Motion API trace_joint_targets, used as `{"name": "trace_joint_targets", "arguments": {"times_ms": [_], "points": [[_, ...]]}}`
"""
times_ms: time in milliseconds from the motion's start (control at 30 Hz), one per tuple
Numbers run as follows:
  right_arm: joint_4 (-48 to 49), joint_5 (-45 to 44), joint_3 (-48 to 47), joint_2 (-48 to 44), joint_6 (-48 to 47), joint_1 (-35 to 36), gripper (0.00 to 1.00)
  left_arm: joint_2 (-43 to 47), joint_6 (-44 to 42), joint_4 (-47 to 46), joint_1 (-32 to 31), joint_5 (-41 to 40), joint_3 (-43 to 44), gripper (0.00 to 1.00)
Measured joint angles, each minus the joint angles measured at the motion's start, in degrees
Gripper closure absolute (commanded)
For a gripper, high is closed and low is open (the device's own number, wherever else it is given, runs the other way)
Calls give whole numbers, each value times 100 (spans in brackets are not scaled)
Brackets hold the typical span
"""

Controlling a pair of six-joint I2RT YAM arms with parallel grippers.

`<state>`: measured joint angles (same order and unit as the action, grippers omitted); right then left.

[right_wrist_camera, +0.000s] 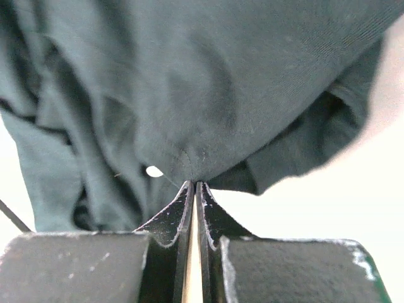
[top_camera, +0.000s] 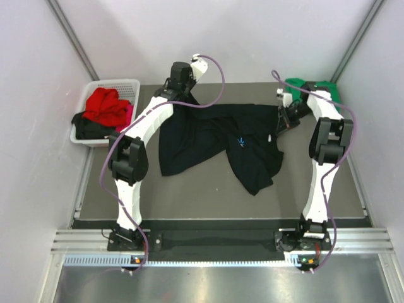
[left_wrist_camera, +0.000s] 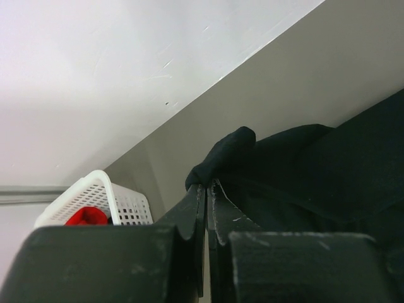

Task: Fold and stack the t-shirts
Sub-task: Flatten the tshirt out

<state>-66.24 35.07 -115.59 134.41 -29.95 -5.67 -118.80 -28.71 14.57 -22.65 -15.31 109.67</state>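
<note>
Top view: the large black t-shirt (top_camera: pixel 208 136) lies rumpled across the far half of the surface (top_camera: pixel 208 196), long axis running left to right, blue chest mark (top_camera: pixel 240 142) facing up. The left claw (top_camera: pixel 178 93) sits at its far-left end and the right claw (top_camera: pixel 285 118) at its right end, so each arm is nearest its own end, and the body of the cloth trails from both toward the near edge. A green t-shirt (top_camera: pixel 319 88) lies at the far right corner behind the right arm. A white lattice basket (top_camera: pixel 117 83) at the far left edge holds a red t-shirt (top_camera: pixel 104 106) among others. Left wrist view: left claw (left_wrist_camera: pixel 206 188) has its jaws together, nipping a bunched fold of the black t-shirt (left_wrist_camera: pixel 315 170). The rest of the cloth spreads away to the claw's right, with the basket (left_wrist_camera: pixel 123 205) off to its left. Right wrist view: right claw (right_wrist_camera: pixel 193 185) jaws together, the cloth puckered right at the tips. The fabric (right_wrist_camera: pixel 208 82) reads washed-out grey-green here, but going by the top view it is likely the black shirt's edge, filling the view ahead and above. Judgement: with both ends pinched, the next move depends on drawing the claws apart along the shirt's long axis to flatten it.
</note>
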Motion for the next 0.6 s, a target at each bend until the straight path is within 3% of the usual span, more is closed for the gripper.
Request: {"name": "trace_joint_targets", "arguments": {"times_ms": [300,600], "points": [[-173,199,-815,-1222,133,4,100,2,0,-2,0,-59,0,100],[-111,227,-474,-1847,153,4,100,321,-26,-11,83,-13,-833,100]]}}
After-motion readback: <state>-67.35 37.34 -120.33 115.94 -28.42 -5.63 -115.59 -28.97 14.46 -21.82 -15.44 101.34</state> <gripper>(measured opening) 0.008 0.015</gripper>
